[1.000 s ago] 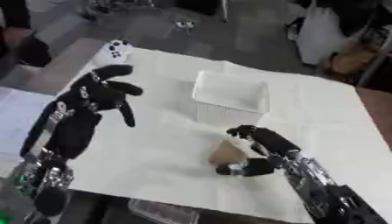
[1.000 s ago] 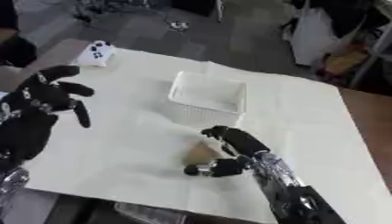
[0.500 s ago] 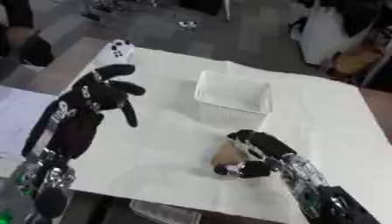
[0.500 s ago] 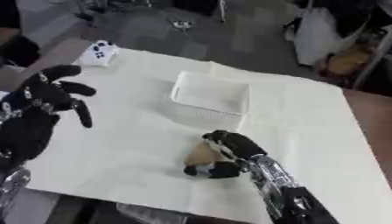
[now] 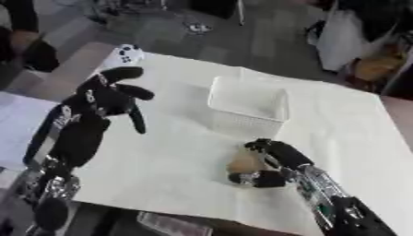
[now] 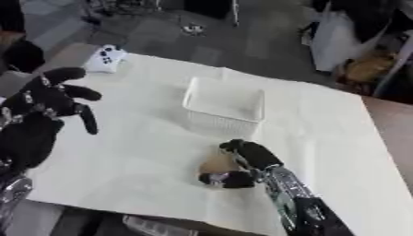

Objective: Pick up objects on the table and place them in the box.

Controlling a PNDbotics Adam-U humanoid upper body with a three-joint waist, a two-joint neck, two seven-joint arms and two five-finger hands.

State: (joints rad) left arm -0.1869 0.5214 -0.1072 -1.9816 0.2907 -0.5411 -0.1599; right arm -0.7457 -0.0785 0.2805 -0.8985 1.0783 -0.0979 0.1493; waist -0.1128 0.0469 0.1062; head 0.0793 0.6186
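Tan and rounded, our target object (image 5: pixel 242 163) lies on the cream-covered table (image 5: pixel 169 156), near the front edge and just this side of the white mesh box (image 5: pixel 247 104). Our right hand (image 5: pixel 274 162) reaches in from the near right and has its fingers curled over the object's top and right side, with the thumb hooked round its near edge, so the object sits pinched between them and partly hidden. It looks to rest on the cloth, though we cannot tell for sure. Our left hand (image 6: pixel 50 99) hangs raised at the left, well apart from the box, fingers spread and holding nothing. At the far left corner lies 1 white controller (image 6: pixel 106 57).
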